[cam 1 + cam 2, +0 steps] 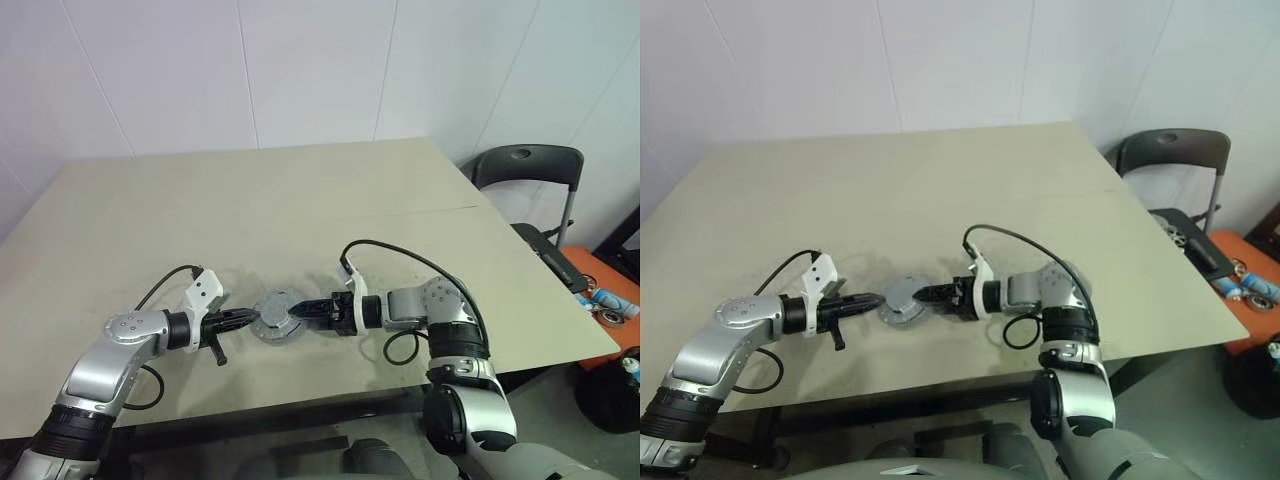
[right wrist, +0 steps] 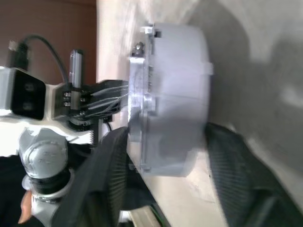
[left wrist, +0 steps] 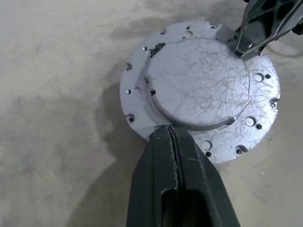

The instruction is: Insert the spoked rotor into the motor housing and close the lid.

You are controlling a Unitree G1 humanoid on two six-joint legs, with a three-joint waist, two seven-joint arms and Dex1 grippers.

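A: From the head views, where is the work?

B: Near the front edge of the table [image 1: 300,200]. The housing [image 1: 277,322] lies flat there with the lid [image 1: 904,298] on top of it. The left gripper [image 1: 247,318] reaches in from the left and the right gripper [image 1: 303,313] from the right, so the stack sits between the two. A black chair [image 1: 530,165] stands beyond the table's right corner.

A: And the left wrist view?

B: It looks down on the lid [image 3: 201,90], a scratched grey disc with small holes round its flange and a raised centre. The left gripper [image 3: 174,135] is clenched, its fingers pressed together, the tips touching the lid's edge and holding nothing. The right gripper's tip [image 3: 246,45] rests on the far side of the lid.

A: The right wrist view?

B: The stack is seen side-on: lid flange [image 2: 139,99] above the housing wall [image 2: 177,94]. The right gripper [image 2: 163,163] has one finger [image 2: 106,165] against the lid face and the other [image 2: 232,170] under the housing, grasping the stack. The left arm shows beyond.
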